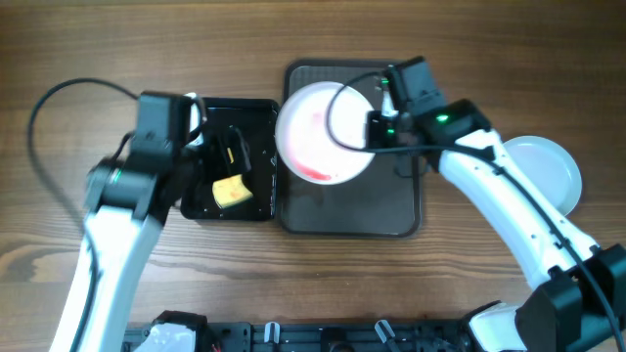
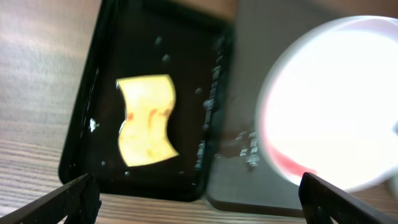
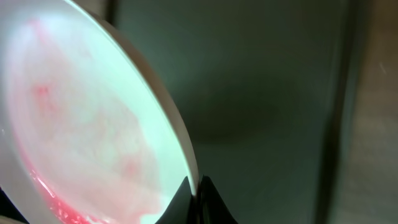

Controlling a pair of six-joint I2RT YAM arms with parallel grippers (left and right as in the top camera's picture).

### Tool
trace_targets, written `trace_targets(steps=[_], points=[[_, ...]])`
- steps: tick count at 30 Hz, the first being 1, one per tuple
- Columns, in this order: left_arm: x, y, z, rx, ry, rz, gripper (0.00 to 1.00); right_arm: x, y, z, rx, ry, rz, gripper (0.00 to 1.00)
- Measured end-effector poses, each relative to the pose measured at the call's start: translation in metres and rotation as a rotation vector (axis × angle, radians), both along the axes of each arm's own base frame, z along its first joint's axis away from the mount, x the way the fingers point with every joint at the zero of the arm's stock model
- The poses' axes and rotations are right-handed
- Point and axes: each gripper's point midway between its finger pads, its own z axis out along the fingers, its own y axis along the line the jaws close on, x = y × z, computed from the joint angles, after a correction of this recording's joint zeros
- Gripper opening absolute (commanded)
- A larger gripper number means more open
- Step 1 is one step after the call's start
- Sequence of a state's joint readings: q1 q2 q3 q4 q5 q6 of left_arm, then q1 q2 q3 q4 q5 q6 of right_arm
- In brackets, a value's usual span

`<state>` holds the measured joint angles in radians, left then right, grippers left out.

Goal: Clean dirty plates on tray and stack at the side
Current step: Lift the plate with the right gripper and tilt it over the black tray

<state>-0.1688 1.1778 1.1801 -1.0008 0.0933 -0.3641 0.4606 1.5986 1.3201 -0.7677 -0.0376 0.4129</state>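
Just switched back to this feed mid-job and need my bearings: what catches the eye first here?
First, a white plate smeared red, pinched at its right rim by the right gripper over the upper left of the dark tray. Next, the yellow sponge lying in the black tub left of the tray, with the left gripper open above it. A second plate, clean-looking, sits on the table at far right.

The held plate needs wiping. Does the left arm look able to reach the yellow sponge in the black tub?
Probably yes. The left gripper hangs open above the black tub, and the sponge lies uncovered inside; the plate held by the right gripper is off to one side.
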Motion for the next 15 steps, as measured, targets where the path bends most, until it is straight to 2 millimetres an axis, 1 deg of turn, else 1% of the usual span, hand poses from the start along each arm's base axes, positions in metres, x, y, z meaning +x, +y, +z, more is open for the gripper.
trace_targets(steps=[2, 5, 6, 7, 8, 11, 13, 15], points=[[-0.011, 0.001, 0.026, -0.027, -0.090, 0.003, 1.00, 0.007, 0.020, 0.013, 0.004, -0.084, 0.042, 0.04], [-0.027, 0.003, 0.056, -0.053, -0.201, 0.006, 1.00, 0.016, 0.050, 0.031, 0.015, -0.213, 0.104, 0.04], [-0.034, 0.004, 0.067, -0.061, -0.244, 0.007, 1.00, 0.021, 0.063, 0.041, 0.025, -0.281, 0.129, 0.04], [-0.039, 0.005, 0.075, -0.068, -0.277, 0.007, 1.00, 0.026, 0.073, 0.051, 0.032, -0.339, 0.147, 0.04], [-0.046, 0.006, 0.084, -0.075, -0.317, 0.007, 1.00, 0.032, 0.087, 0.065, 0.042, -0.422, 0.172, 0.04], [-0.063, 0.009, 0.104, -0.093, -0.404, 0.008, 1.00, 0.040, 0.114, 0.087, 0.028, -0.572, 0.223, 0.04], [-0.073, 0.010, 0.114, -0.102, -0.449, 0.007, 1.00, 0.045, 0.124, 0.091, -0.005, -0.642, 0.242, 0.04], [-0.080, 0.011, 0.120, -0.108, -0.480, 0.006, 1.00, 0.051, 0.130, 0.088, -0.072, -0.691, 0.264, 0.04]])
